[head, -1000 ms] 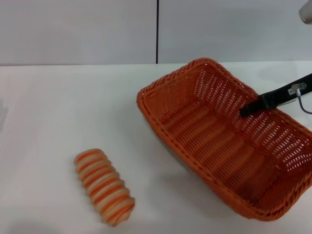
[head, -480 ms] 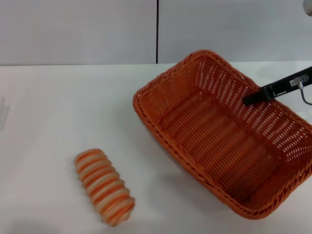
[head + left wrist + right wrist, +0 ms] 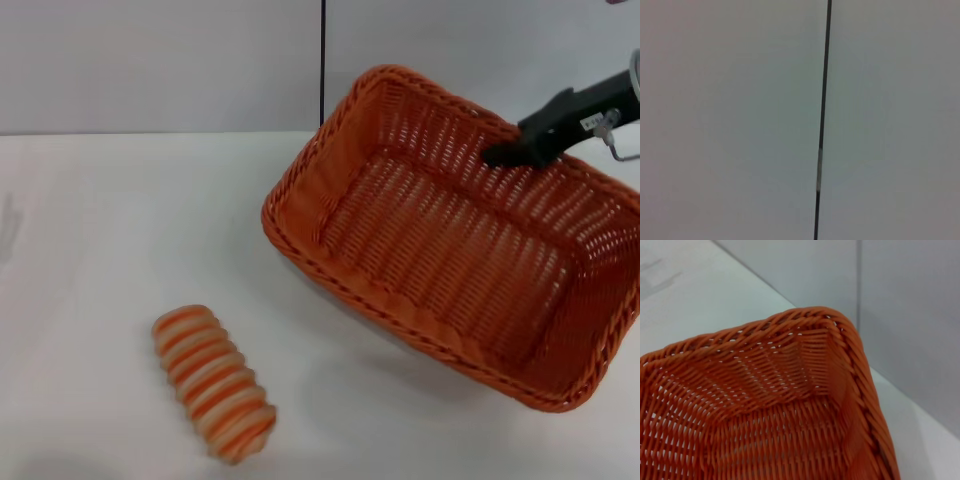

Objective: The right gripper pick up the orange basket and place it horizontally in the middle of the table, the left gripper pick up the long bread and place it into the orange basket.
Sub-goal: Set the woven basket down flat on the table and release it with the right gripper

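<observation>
From the head camera, the right gripper (image 3: 505, 153) is reaching in from the upper right edge, its arm cut off by the frame, its jaws clenched on the far long rim of the orange basket (image 3: 450, 240). The basket is hanging tilted above the right half of the white desk (image 3: 100, 220), its far side raised, its open weave and braided rim facing the camera and a faint shadow lying beneath it. The striped bread (image 3: 213, 382) is lying well apart at the near left, slantwise on the desk, ridged in orange and cream.

The left wrist camera is showing only a pale wall (image 3: 730, 120) split by a thin dark seam (image 3: 822, 120); the left gripper is out of sight.

The right wrist camera is looking into a basket (image 3: 765, 415) corner, the desk (image 3: 700, 295) beyond it; its own jaws are hidden.
</observation>
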Available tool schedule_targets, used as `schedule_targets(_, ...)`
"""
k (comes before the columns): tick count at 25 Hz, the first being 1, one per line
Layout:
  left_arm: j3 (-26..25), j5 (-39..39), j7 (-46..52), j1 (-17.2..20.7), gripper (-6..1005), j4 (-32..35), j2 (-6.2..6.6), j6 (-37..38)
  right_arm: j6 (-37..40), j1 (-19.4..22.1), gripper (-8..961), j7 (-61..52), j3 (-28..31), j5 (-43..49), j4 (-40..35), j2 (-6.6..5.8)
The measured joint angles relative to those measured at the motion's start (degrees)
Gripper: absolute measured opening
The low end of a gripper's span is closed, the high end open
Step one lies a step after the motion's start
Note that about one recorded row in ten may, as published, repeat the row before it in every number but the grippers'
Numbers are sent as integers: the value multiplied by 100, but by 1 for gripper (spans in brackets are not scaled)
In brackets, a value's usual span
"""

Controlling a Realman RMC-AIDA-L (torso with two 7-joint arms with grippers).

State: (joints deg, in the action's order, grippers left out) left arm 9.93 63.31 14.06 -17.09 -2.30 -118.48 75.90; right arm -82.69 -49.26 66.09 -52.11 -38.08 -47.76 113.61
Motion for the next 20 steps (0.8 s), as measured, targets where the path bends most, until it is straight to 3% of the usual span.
schedule_targets(8, 0, -12, 0, 110, 808, -44, -1, 155, 98, -262, 139, 918, -637, 29, 14, 8)
schedule_targets(10, 0, -8, 0, 120, 808, -47, -5, 158, 180, -296, 140, 1114, -691, 30, 18, 84)
schedule_targets(12, 0, 5, 0, 169, 807, -56, -11, 175, 409, -282, 140, 1475, -840, 30, -19, 276)
schedule_targets(20, 0, -3, 0, 312, 804, -71, -17, 364, 1385, -254, 143, 1722, -1547, -13, -25, 464)
